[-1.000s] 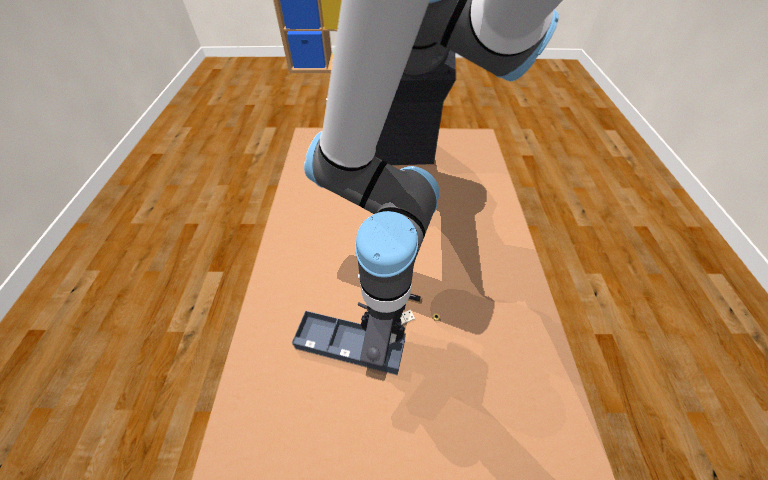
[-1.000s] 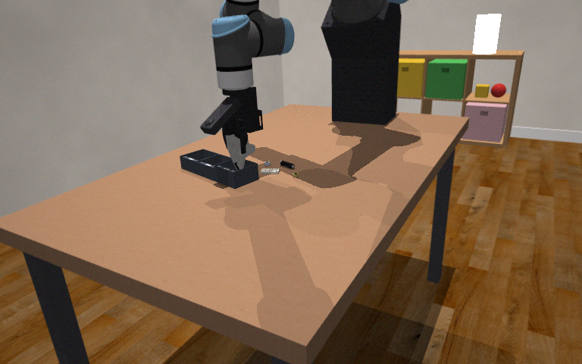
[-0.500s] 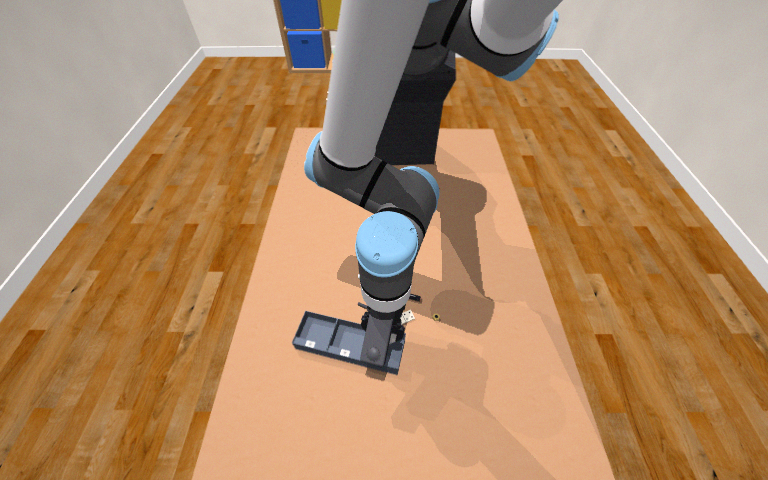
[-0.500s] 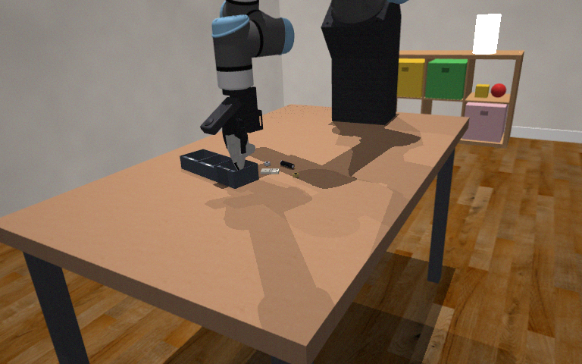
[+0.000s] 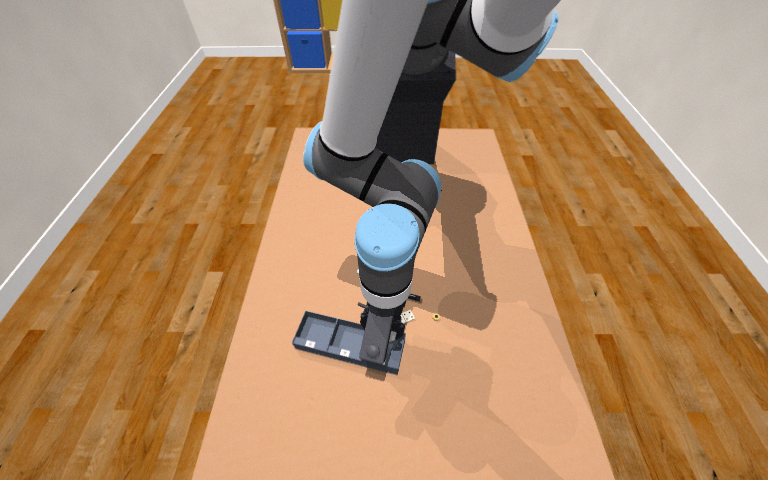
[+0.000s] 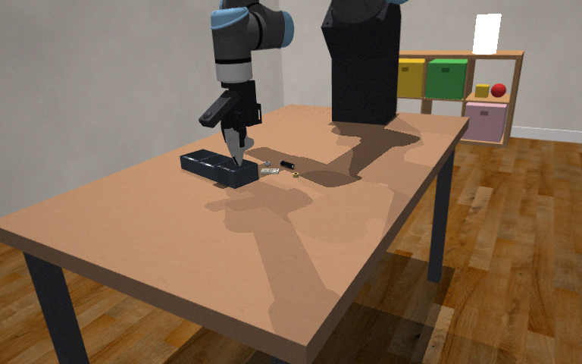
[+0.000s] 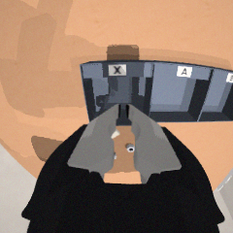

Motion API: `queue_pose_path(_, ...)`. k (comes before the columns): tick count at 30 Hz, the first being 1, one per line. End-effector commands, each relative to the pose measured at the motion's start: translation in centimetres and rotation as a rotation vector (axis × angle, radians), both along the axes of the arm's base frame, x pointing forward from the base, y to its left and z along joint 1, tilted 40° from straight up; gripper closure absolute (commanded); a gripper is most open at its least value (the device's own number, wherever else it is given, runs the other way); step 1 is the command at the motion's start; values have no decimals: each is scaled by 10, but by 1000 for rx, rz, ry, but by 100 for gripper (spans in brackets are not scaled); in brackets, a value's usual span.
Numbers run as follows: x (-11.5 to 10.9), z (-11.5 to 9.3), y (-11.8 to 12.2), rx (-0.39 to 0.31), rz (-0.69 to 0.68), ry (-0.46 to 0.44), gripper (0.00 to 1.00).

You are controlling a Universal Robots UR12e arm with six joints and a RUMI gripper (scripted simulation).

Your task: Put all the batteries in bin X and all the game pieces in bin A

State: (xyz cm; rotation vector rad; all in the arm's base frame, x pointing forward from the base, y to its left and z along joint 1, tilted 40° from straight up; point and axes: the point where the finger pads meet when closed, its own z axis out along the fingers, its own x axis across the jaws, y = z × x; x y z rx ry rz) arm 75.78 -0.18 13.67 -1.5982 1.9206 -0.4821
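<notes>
A dark bin (image 6: 218, 167) with three compartments lies on the table; it also shows in the top view (image 5: 346, 343). The wrist view shows its compartment marked X (image 7: 116, 89) and, beside it, the one marked A (image 7: 182, 92). My gripper (image 6: 236, 161) points down with its tips at the X compartment (image 7: 123, 108) and is shut, with nothing visible between the fingers. A black cylindrical battery (image 6: 286, 163), a small grey round piece (image 6: 266, 163), a white domino (image 6: 269, 171) and a small yellow piece (image 6: 295, 174) lie on the table just right of the bin.
The robot's black base (image 6: 364, 64) stands at the far end of the table. A shelf with coloured boxes (image 6: 455, 86) stands against the back wall. The arm's wrist hides the bin's right end in the top view.
</notes>
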Motion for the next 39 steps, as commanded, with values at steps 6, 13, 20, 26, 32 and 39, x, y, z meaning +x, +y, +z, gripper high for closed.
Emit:
queue_pose_path(6,-11,8,-1,2,1,4,96)
queue_pose_path(13,-26,27,-3,2,1,4,96)
queue_pose_path(20,-30,31,-4,2,1,4,96)
queue_pose_path(26,-29,30,-3,2,2,5,96)
queue_pose_path(32,-40,44,-5,2,1,4,96)
queue_pose_path(39,-78,88,-11,2,1,4,96)
